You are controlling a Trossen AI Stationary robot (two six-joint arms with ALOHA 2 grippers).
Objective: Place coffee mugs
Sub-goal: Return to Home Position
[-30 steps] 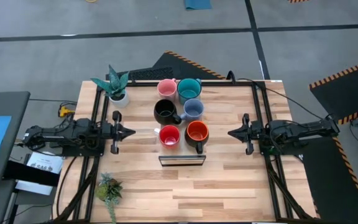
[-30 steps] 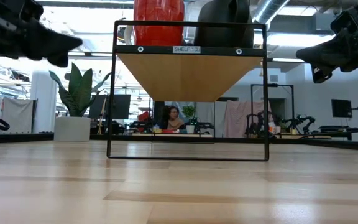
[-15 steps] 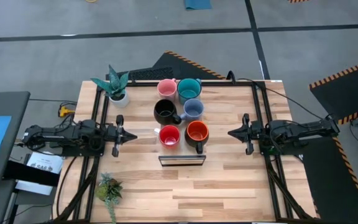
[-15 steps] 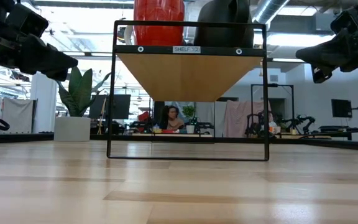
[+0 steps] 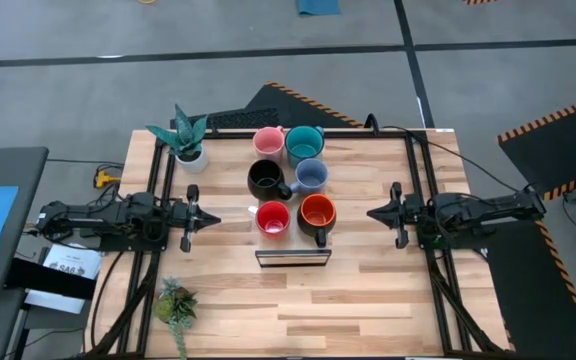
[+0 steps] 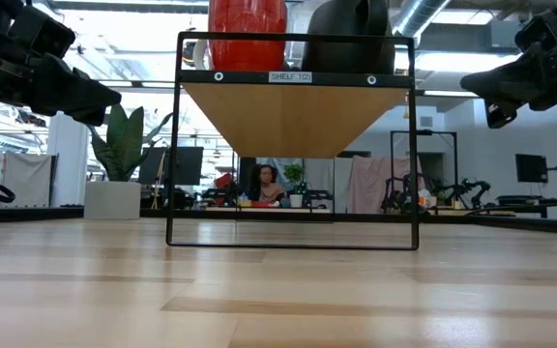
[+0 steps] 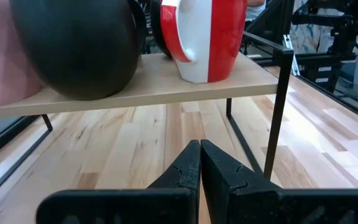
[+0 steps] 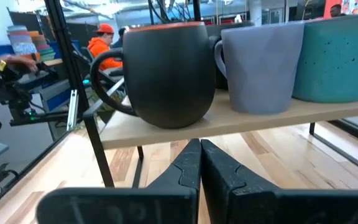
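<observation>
Across the far half of your table (image 5: 368,300), all six coffee mugs crowd the top of the raised shelf (image 6: 296,111). The pink mug (image 5: 268,141) and teal mug (image 5: 304,141) stand along its far edge, and the black mug (image 5: 265,178) and pale blue mug (image 5: 311,175) in the middle. The red mug (image 5: 272,217) and orange mug (image 5: 316,212) stand along its near edge, the orange one's handle turned toward that edge. Placement looks finished, so what remains for you is parking the arms. Your left gripper (image 5: 208,217) hangs off the shelf's left edge, tip aimed at the red mug and apart from it. Your right gripper (image 5: 373,213) hangs off the right edge, aimed at the orange mug from farther out. The risk, as it appears, lies in height: the low view puts both tips about level with the shelf board, below the mugs. Any inward drift or wide swing as you fold the arms could jolt a front-row mug, shove it into its neighbours, or tip it over the near edge. The mugs stand close together, so one knock would likely spread. Both wrist views show the jaws pressed together tip to tip, holding nothing and touching nothing.
</observation>
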